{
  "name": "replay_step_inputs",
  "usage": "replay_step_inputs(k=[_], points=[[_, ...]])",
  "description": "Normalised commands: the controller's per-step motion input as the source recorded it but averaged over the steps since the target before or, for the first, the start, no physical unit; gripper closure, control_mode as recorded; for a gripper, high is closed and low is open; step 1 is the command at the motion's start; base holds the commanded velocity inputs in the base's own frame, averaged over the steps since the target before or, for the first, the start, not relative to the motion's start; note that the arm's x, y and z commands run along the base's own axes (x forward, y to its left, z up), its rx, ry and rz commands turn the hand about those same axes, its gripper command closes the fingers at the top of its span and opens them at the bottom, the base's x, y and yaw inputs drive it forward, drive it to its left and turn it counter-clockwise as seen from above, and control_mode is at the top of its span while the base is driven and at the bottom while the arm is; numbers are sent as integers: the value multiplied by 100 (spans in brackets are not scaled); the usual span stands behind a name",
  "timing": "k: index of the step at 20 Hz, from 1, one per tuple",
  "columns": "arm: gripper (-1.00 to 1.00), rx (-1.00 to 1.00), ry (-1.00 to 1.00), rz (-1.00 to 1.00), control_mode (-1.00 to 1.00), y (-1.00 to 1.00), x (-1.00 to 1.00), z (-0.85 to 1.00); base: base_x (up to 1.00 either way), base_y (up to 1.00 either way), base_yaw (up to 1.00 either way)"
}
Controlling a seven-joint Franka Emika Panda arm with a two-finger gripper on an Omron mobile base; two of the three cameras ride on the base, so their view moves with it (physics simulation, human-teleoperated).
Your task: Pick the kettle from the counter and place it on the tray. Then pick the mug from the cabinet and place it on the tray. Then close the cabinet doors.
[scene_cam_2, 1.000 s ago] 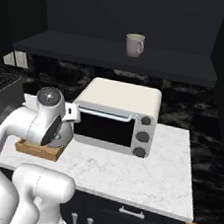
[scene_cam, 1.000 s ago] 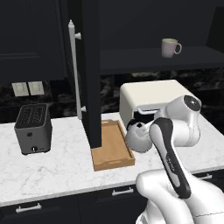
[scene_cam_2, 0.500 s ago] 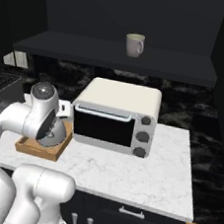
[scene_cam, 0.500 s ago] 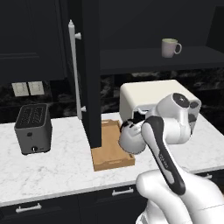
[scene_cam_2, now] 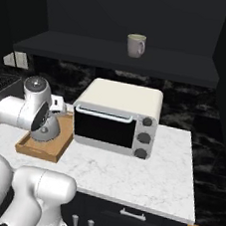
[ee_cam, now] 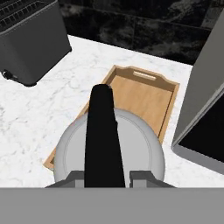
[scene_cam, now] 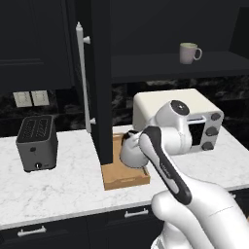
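The pincer (ee_cam: 103, 175) is clamped on the black handle of the kettle (scene_cam: 131, 151), carrying it over the tray (ee_cam: 144, 94) on the tabletop (scene_cam: 58, 182) so it can set down inside the rim.

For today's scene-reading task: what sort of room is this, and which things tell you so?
A kitchen, rendered rather than real. A toaster oven and toaster stand on a marble counter, with a mug on a cabinet shelf above.

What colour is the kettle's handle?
Black. The kettle shows its arched handle best in the hand view.
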Motion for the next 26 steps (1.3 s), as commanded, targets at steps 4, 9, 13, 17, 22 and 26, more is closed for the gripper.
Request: replay_step_inputs(k=[4,9,13,17,22,26], points=[[100,0,0,-1,-100,22,40,0,0,0,0],[100,0,0,-10,-100,28,43,-1,0,0,0],[100,0,0,-16,-100,14,53,-4,0,0,0],[100,-2,0,-20,-100,1,54,-9,0,0,0],[100,-3,0,-21,-100,3,46,-14,0,0,0],[100,0,0,-11,-100,13,26,-15,0,0,0]])
